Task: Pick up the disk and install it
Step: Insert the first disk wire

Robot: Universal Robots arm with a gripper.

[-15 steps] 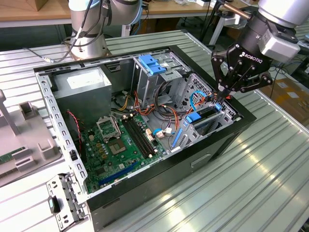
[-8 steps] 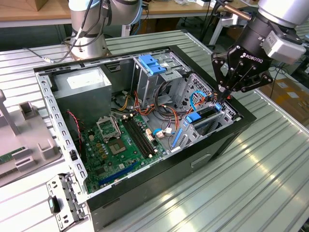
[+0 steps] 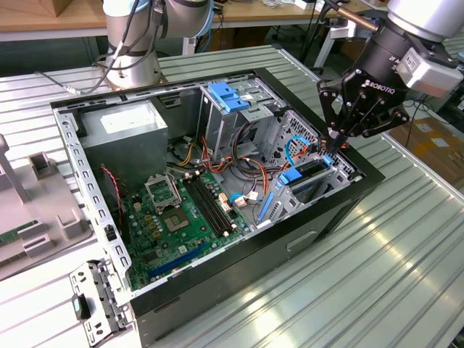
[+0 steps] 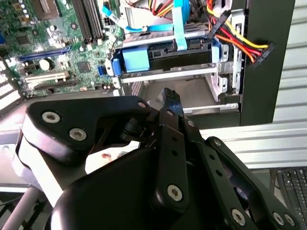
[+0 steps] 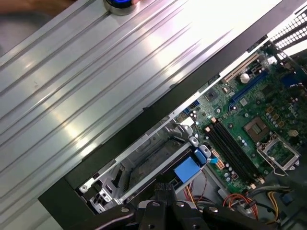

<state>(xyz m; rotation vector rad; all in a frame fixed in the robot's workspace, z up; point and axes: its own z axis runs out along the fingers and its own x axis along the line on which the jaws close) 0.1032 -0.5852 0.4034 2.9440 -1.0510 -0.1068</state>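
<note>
Exterior view: we see the disk [image 3: 310, 171] sitting in the drive cage [image 3: 319, 192] at the front corner of the open computer case [image 3: 348, 210], its blue rail showing. The pincer [image 3: 336, 145] hangs just above it, tips pressed together and gripping nothing; in both wrist views [image 4: 169, 94] [image 5: 164, 188] they point at the cage. The motherboard [image 3: 174, 217] lies beside the cage, and the case stands on the ribbed metal bench [image 3: 377, 275]

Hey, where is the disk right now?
The disk sits in the metal drive cage at the exterior view's right end of the open computer case, just below the end effector, with the motherboard toward the exterior view's left.
</note>
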